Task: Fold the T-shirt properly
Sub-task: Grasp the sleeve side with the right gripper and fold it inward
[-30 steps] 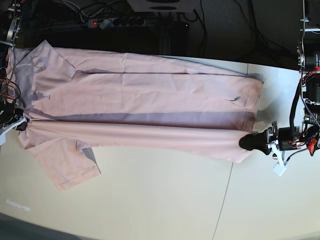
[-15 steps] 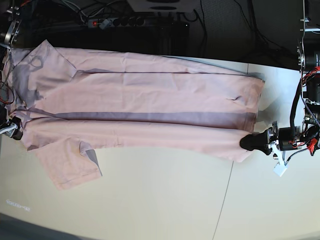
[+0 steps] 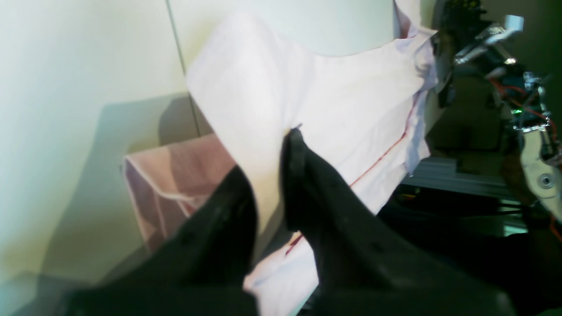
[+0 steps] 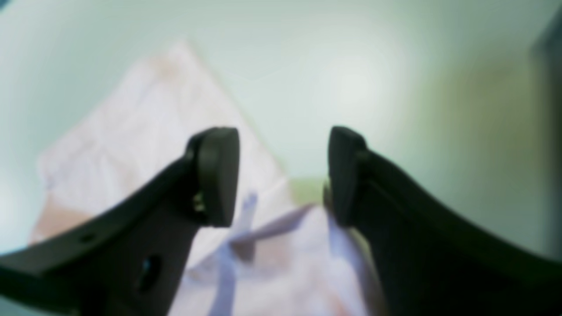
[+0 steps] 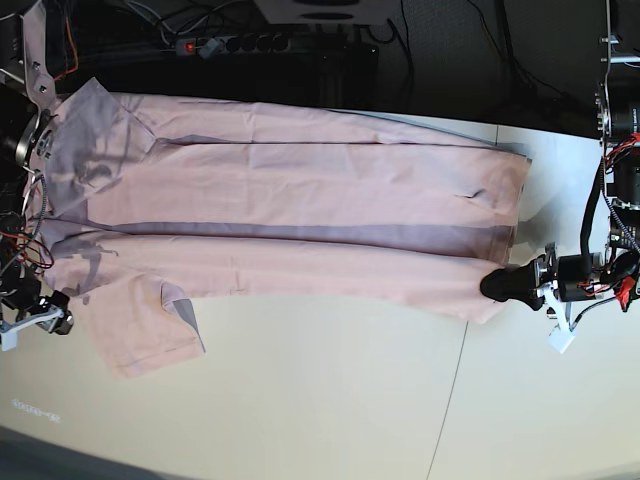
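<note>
The pale pink T-shirt (image 5: 300, 215) lies spread lengthwise across the table, plain side up, with a long fold along its front half and one sleeve (image 5: 140, 330) sticking out at the front left. My left gripper (image 5: 497, 285) is at the shirt's right end, shut on the hem corner. In the left wrist view the fabric (image 3: 342, 96) runs between its black fingers (image 3: 294, 149). My right gripper (image 5: 56, 320) is just off the shirt's left edge. The right wrist view shows it open (image 4: 281, 175) and empty, above blurred pink cloth (image 4: 145, 131).
The pale table (image 5: 330, 400) has a seam line (image 5: 455, 380) running to the front. A power strip (image 5: 230, 44) and cables lie behind the back edge. Arm hardware and wires stand at the right edge (image 5: 620, 180) and the far left (image 5: 25, 150).
My right gripper has let go of the shirt's left edge and moved toward the front of the table. The left end of the fold has settled flatter. The left gripper has not moved.
</note>
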Robot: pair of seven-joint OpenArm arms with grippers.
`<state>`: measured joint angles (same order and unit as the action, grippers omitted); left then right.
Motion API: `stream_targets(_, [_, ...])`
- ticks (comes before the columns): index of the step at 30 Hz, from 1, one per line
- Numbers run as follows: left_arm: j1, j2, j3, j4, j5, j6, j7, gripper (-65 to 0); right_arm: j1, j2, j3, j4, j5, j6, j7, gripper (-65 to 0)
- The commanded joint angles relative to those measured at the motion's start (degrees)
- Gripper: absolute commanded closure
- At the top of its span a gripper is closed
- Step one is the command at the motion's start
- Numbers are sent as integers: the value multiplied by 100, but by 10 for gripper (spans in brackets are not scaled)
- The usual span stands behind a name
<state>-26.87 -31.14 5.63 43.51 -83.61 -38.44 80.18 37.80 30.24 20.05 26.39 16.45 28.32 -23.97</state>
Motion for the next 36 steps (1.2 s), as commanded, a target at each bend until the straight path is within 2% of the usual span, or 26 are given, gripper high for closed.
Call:
stream_targets(1, [-168,-111,-35,81,-139,-156,-18,0,295,72,7,-114,-96,11,223,-328])
stream_targets(7, [-170,-111,-35,81,-139,-156,-18,0,555,20,7,-765,-614,-369,404,-327])
stream_targets(14, [-170,-109,-35,81,-139,-156,-18,0,520,26,7,-984,-815,-352,358,-325])
stream_targets(18, [-173,-109,-35,81,-139,-156,-18,0,518,-181,7,-1029,-1056,-348,354,-325])
stream_targets(24, [-208,-109,-35,81,-139,-156,-18,0,518,-529,7,-1029,-1095,-339,352,-325])
stream_targets(31, [-256,-111,-35,81,-139,-156,-18,0,518,-643,7,-1029,-1307,-302,361,-317])
stream_targets(34, [-256,-109,-35,81,-139,-156,-18,0,518,-640,7,-1027,-1580,-302,363,-192])
stream_targets(36, [-262,-109,-35,81,-139,-156,-18,0,518,-621,7,-1023,-1803,-302,442,-51])
